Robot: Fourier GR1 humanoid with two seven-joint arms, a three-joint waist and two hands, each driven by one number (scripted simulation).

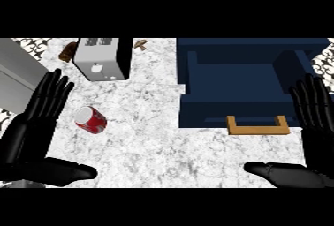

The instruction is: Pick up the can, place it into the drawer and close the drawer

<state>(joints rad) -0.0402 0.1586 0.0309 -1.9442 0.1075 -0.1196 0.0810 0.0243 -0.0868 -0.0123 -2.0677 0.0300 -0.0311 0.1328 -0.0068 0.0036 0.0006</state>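
A short red metal can point(90, 120) with a silver top stands slightly tilted on the white speckled marble counter point(157, 145), just beside the left hand point(32, 132) but apart from it. That hand is spread wide, fingers straight, holding nothing. The right hand point(313, 132) is likewise flat and wide at the right edge. The open dark blue drawer point(238, 95) with a tan wooden handle point(257, 125) appears to hold nothing, though its interior is dark. A white toaster point(101, 59) stands beyond the can.
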